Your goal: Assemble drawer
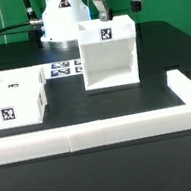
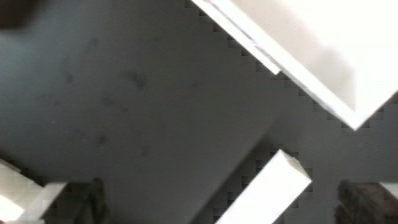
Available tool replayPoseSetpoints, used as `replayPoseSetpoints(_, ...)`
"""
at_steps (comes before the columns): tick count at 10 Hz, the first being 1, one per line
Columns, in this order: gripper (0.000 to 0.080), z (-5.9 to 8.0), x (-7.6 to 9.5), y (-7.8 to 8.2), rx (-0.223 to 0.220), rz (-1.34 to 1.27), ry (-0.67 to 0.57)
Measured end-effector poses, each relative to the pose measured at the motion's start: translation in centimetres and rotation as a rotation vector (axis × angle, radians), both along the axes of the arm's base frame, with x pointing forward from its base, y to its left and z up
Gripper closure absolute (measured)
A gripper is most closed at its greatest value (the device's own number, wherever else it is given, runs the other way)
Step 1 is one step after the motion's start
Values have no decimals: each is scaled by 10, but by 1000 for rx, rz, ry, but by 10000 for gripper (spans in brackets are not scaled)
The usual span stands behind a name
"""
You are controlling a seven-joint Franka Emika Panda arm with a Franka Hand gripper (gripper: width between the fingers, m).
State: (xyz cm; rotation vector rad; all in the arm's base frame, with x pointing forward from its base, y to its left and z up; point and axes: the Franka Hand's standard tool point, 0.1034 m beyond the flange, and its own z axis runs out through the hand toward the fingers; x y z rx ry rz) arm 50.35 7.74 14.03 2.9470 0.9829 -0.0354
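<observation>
One drawer box (image 1: 108, 57), open face toward camera

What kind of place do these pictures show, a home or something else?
Most likely a robotics lab bench: a robot gripper above a black table, a white open box carrying a printed tag, and a marker board.

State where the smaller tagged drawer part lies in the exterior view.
The smaller drawer part lies on the table at the exterior view's left, apart from the taller open-fronted box at centre-right, with the white fence running in front of it.
</observation>
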Motion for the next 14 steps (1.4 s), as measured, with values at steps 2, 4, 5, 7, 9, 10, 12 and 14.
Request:
replayPoseSetpoints(2,150,1,-1,0,1,-37,-11)
replayPoseSetpoints(4,150,9,-25,-2,2,-241,-58)
replayPoseSetpoints(5,150,10,-37,1,-3,-360,-56)
replayPoseSetpoints(7,150,3,-56,7,6,-479,-23)
replayPoseSetpoints(9,150,-2,-63,7,18,-522,-6)
replayPoseSetpoints(10,150,-2,-63,7,18,-522,-6)
replayPoseSetpoints(12,150,-4,-64,8,23,-538,-5)
replayPoseSetpoints(14,150,-16,-76,20,61,-655,-6)
